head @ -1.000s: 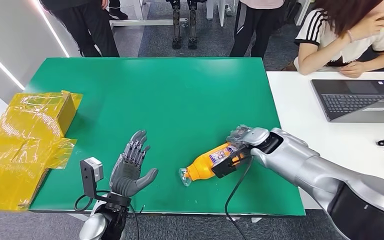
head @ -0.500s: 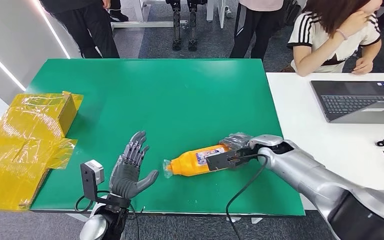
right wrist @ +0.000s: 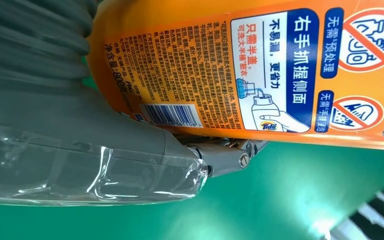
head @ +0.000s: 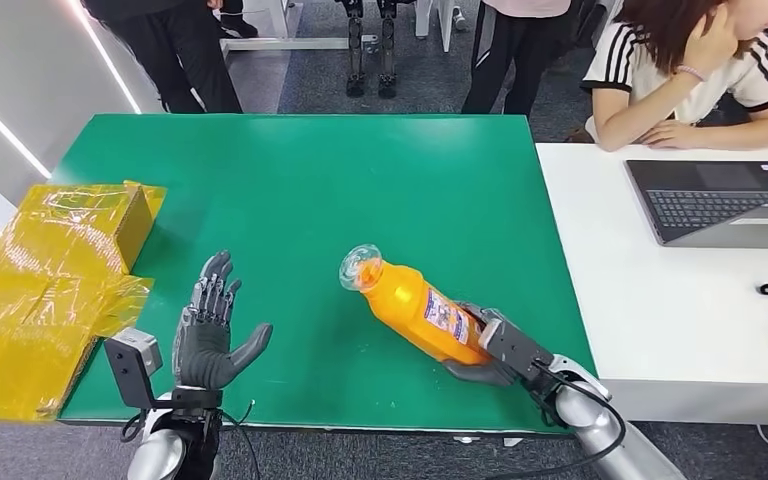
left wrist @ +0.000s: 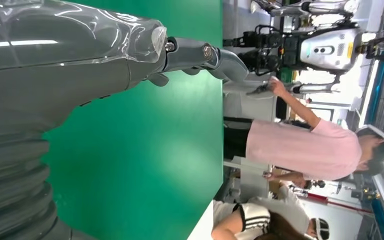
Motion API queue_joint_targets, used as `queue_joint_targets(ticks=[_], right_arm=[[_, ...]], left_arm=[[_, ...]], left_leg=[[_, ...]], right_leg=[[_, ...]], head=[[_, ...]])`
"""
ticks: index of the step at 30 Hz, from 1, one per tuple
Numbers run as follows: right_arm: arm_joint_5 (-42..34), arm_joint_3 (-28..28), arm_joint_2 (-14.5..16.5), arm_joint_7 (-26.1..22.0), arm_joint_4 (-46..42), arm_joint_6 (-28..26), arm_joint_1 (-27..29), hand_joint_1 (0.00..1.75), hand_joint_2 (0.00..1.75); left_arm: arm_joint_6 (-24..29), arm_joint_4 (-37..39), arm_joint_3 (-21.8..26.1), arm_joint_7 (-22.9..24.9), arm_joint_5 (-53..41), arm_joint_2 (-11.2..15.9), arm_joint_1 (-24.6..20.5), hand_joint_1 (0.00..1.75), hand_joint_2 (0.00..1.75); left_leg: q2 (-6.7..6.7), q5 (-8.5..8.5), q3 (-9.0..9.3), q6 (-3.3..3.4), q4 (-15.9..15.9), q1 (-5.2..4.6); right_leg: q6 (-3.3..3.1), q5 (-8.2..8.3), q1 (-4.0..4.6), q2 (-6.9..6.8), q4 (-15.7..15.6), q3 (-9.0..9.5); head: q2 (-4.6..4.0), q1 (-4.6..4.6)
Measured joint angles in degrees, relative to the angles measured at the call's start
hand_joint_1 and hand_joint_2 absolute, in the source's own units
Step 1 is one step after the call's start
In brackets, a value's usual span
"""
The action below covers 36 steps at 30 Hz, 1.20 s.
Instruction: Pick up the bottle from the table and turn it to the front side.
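The right hand point(head: 485, 350) grips the orange bottle point(head: 415, 308) by its lower body, holding it tilted above the green table point(head: 360, 180), cap end pointing away toward the table's middle. The barcode and small print face the wrist camera, so I'd say the turning step is under way; next it needs more wrist roll without slipping. The left hand point(head: 210, 330) hovers released, fingers spread, well apart from the bottle.

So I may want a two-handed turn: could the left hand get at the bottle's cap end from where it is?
Probably yes: bare green table lies between the open left hand and the bottle, whose cap end points away from the right hand gripping its base.
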Motion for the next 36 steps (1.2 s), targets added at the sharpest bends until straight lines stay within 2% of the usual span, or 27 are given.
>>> queue_joint_targets(ticks=[5,9,14,19,27,31,36], right_arm=[[2.40,-6.40,1.04,-0.71,-6.16,-0.48,6.83,1.75,1.75],[3.80,-9.04,4.17,-1.93,-7.30,0.70,8.34,1.75,1.75],[4.02,-9.34,10.16,-2.87,-0.45,1.40,2.31,1.75,1.75],[3.52,-9.25,14.09,-3.66,5.33,1.48,-1.87,1.75,1.75],[1.74,-7.48,22.09,-4.02,15.75,-0.40,-12.23,1.75,1.75],[1.99,-6.76,24.15,-3.42,17.51,-1.34,-14.77,1.75,1.75],[4.69,-6.29,25.34,-1.82,16.67,-4.61,-15.38,1.75,1.75]], left_arm=[[0.79,-0.91,0.79,-0.68,-0.92,0.48,0.11,0.00,1.75],[-1.24,-1.28,0.70,-0.45,-2.24,0.65,-0.30,0.00,1.75],[-5.17,-1.16,-1.92,1.20,-1.48,0.61,-4.19,0.00,1.75],[-7.52,-1.08,-3.95,2.32,-0.94,0.72,-6.89,0.00,1.75],[-12.29,1.68,-9.74,6.09,3.46,-0.61,-16.74,0.00,1.75],[-11.17,3.79,-10.63,5.96,2.64,-1.05,-19.52,0.00,1.75],[-8.38,7.73,-10.05,5.50,0.68,-0.87,-22.81,0.00,1.75]], left_leg=[[-0.01,-0.02,-0.08,-0.01,-0.01,0.00],[0.07,-0.03,-0.12,-0.02,-0.02,0.00],[0.19,0.06,-0.09,-0.07,-0.01,0.00],[0.10,0.16,-0.15,-0.02,-0.01,0.00],[0.17,0.17,-0.16,-0.03,0.02,0.00],[0.17,0.16,-0.17,-0.03,0.01,0.00],[0.16,0.16,-0.20,-0.03,0.01,0.00]], right_leg=[[0.00,-0.03,0.00,-0.03,0.00,-0.03],[-0.02,-0.01,0.00,0.06,0.01,-0.12],[-0.10,0.09,0.00,0.16,0.03,-0.18],[-0.11,0.11,0.00,0.08,0.08,-0.20],[-0.11,0.17,0.00,0.16,0.09,-0.26],[-0.11,0.17,0.00,0.17,0.09,-0.27],[-0.11,0.17,0.00,0.16,0.09,-0.28]], head=[[0.00,0.00],[0.00,0.00],[0.00,0.00],[0.00,0.01],[0.00,-0.01],[0.00,0.00],[0.00,0.01]])
